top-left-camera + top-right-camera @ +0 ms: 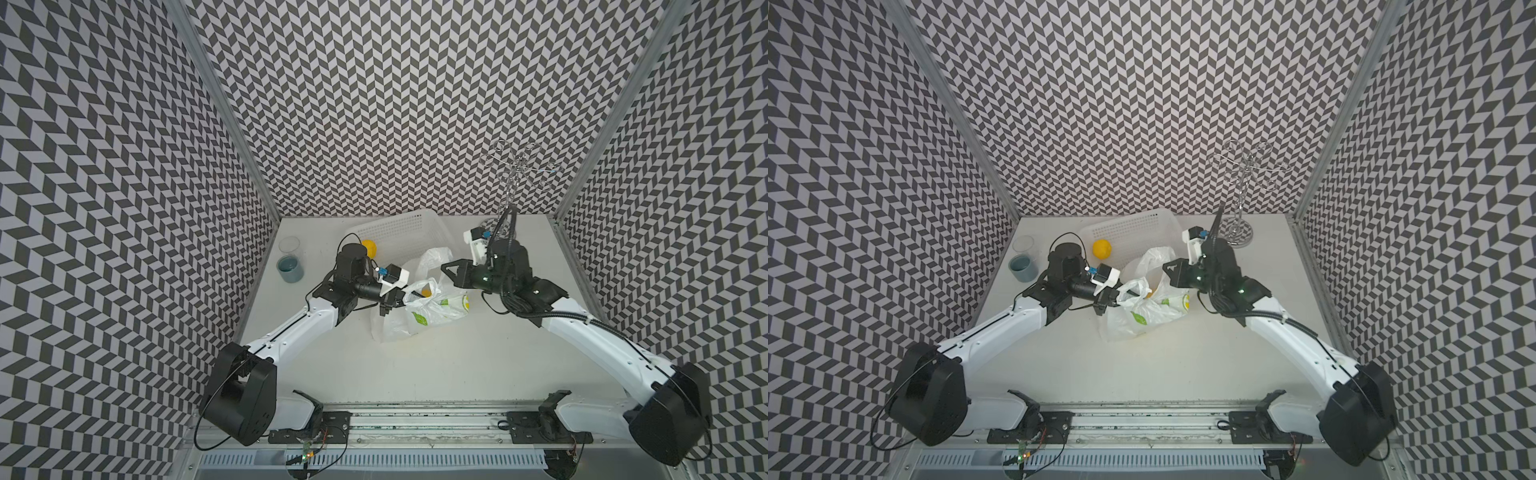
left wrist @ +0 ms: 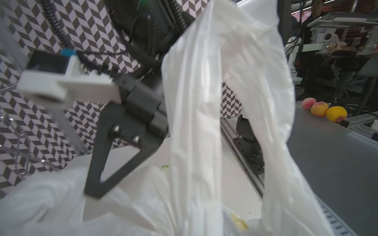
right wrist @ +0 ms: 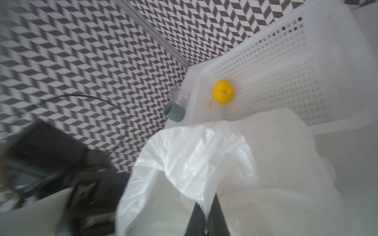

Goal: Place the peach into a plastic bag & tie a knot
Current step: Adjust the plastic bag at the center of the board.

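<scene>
The plastic bag [image 1: 419,320], reached from two sides
The left gripper [image 1: 403,300] meets it at 9 o'clock, the right gripper [image 1: 445,268] at 1 o'clock; a white basket [image 1: 395,226] lies at its 12 o'clock.

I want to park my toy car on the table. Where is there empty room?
The biggest bare patch of table is in front of the plastic bag, between the left arm and the right arm, down to the front rail. A smaller one lies between the metal stand and the right wall. The back is crowded: basket, cups, bag.
</scene>
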Robot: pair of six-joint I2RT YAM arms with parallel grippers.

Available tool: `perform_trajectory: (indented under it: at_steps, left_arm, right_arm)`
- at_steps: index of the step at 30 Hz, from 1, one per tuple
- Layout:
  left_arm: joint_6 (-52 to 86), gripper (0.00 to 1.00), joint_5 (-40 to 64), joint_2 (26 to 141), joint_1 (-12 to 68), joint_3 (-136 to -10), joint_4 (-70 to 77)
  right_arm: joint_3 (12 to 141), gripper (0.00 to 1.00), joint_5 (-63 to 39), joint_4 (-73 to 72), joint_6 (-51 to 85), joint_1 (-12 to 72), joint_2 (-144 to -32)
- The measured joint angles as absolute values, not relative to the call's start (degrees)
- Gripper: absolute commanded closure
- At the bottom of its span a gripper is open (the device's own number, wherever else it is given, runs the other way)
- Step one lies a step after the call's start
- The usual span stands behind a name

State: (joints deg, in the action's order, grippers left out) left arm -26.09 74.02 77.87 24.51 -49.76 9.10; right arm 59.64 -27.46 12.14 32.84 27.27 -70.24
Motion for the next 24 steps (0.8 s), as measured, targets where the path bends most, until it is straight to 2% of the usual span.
perform_trajectory:
  at_steps: [3,6,9,11,13,14,15,19,24]
  left_arm:
    - [-26.26,1.0,71.11,78.13,22.9,-49.23,9.52]
    - [-26.96,1.0,68.58,78.56,22.72,-49.23,9.8]
    - [-27.14,1.0,67.68,78.74,22.15,-49.12,10.24]
    - [-26.09,1.0,67.94,78.67,21.19,-48.58,11.99]
    - [-23.88,1.0,68.86,78.59,20.03,-47.59,14.98]
    - [-22.57,1.0,69.3,78.54,19.59,-47.18,16.43]
    - [-21.23,1.0,69.76,78.52,19.14,-46.94,17.74]
    - [-18.17,1.0,70.83,78.52,18.98,-46.96,20.56]
    - [-14.74,1.0,71.4,78.52,19.03,-47.94,21.3]
  right_arm:
    - [59.61,0.96,-42.89,10.07,34.52,20.25,-67.02]
    - [54.28,0.95,-56.71,-5.63,46.04,18.74,-66.41]
    - [49.41,0.86,-65.41,-18.55,57.21,18.15,-66.85]
    - [50.11,0.86,-66.94,-16.58,56.21,16.73,-66.76]
    - [54.76,0.67,-63.35,-5.3,48.99,14.94,-66.76]
    - [58.37,0.55,-59.2,2.11,44.34,14.15,-67.07]
    - [62.22,0.47,-55.35,8.49,39.46,13.61,-67.66]
    - [72.82,0.37,-42.33,25.93,25.41,14.22,-69.69]
    - [74.96,0.32,-26.81,35.44,14.76,25.04,-66.24]
